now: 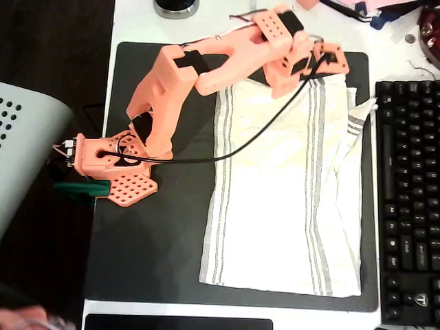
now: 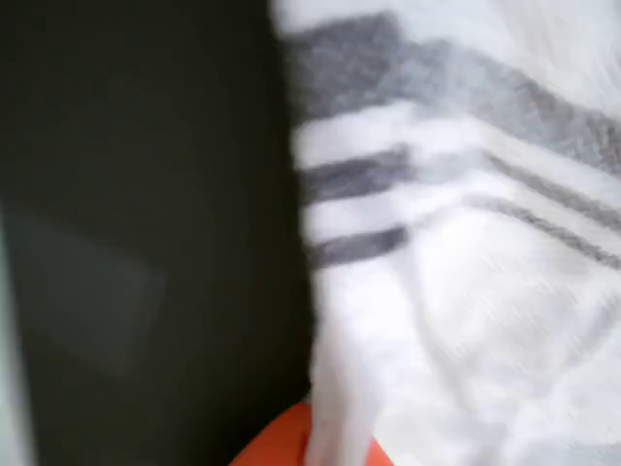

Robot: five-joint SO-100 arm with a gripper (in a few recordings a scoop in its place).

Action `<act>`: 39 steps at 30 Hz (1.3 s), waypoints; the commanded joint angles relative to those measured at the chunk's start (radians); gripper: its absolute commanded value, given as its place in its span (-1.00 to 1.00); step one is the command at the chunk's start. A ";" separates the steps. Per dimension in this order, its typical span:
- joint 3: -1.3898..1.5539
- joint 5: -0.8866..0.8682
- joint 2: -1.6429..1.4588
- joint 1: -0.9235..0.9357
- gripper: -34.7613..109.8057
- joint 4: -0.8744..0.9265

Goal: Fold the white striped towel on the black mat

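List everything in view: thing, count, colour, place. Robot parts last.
Towel: one, off-white with grey stripes, spread on the mat, right edge rumpled toward the keyboard.
Mat: one, dark charcoal, covering most of the table.
Keyboard: one, black, right edge of the overhead view.
Table: one, white, showing around the mat.
Round object: one, dark and silver, top edge.
Cable: one, black, running from the arm's base across the towel.
Arm: one, salmon-orange, base on the mat's left side.
Gripper: one, salmon-orange, at the towel's top right corner; jaws hidden.
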State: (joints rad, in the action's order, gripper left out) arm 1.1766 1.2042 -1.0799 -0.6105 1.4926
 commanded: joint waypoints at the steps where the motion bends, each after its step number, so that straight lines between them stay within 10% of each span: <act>1: -0.132 -0.003 -0.058 -0.069 -0.52 0.015; 14: -0.431 -0.055 0.040 -0.207 -0.52 0.170; 39: 0.181 0.322 -0.666 0.761 -0.52 0.235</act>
State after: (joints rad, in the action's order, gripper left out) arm 1.3054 1.4603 -1.6858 0.0522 1.7656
